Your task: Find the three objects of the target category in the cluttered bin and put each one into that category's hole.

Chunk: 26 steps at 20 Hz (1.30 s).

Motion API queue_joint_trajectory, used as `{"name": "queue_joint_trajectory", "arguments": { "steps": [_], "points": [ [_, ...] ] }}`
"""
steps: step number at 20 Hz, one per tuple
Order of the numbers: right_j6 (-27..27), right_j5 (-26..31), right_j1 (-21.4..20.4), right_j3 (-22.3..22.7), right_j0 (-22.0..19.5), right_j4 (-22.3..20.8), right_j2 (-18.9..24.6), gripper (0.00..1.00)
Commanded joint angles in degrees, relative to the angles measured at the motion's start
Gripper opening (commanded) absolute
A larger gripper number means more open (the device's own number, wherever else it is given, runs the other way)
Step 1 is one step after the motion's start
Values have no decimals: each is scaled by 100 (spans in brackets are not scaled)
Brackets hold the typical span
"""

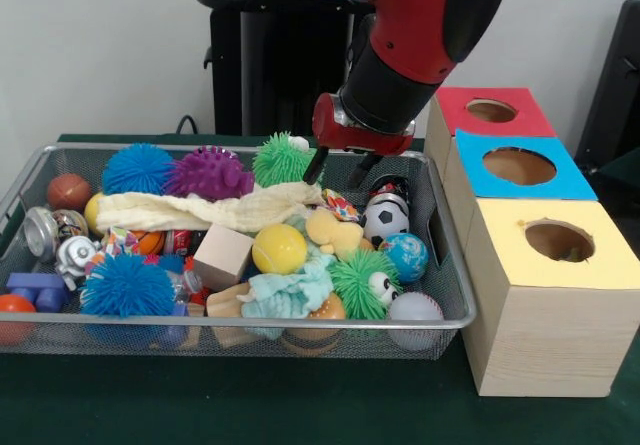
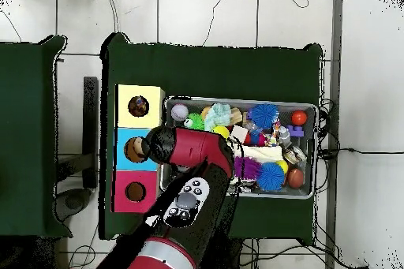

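Far left of the front view, the wire-mesh metal bin [image 1: 440,265] was packed w/ toys. At its left edge lay a brown ball [image 1: 68,191], a shiny metal bell [image 1: 48,229], a blue plastic block [image 1: 35,287] and an orange ball [image 1: 12,310]. Next right, a spiky blue rubber ball [image 1: 137,169] sat at the back rim, a second spiky blue ball [image 1: 126,285] near the front. A cream cloth strip [image 1: 200,209] ran across mid-bin, w/ a spiky purple ball [image 1: 208,174] behind it.

Centre: a plain wooden cube [image 1: 222,256], a smooth yellow ball [image 1: 279,249], a pale mint cloth [image 1: 290,293], and a spiky green ball [image 1: 280,158] at the back.

Just right of that green ball hung the black gripper [image 1: 339,169] of the red arm, fingers [image 1: 316,165] apart, nothing between them, tips above the bin's back-right area. Below it: a black-and-white soccer ball [image 1: 384,219], a blue globe ball [image 1: 405,256], a green spiky toy w/ eyes [image 1: 363,283], a pale lilac ball [image 1: 415,313].

Right of the bin stood three wooden boxes, each w/ a round hole: red-topped box [image 1: 491,111] upper right, blue-topped box [image 1: 518,166] mid, yellow-topped box [image 1: 560,242] nearest the frame bottom. Which category was the target, can't tell.
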Motion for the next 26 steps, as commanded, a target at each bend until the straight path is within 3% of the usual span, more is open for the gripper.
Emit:
{"name": "queue_joint_trajectory", "arguments": {
  "steps": [1,15,18,21,26],
  "points": [
    [1512,326,213,646,-102,247,664,100],
    [1087,-1329,406,1208,-719,381,1603,100],
    [826,-1831,255,1364,-998,259,2011,100],
    [766,-1930,179,1408,-1095,131,2172,100],
    [643,-2555,31,1441,-1347,-152,2451,100]
  ]
}}
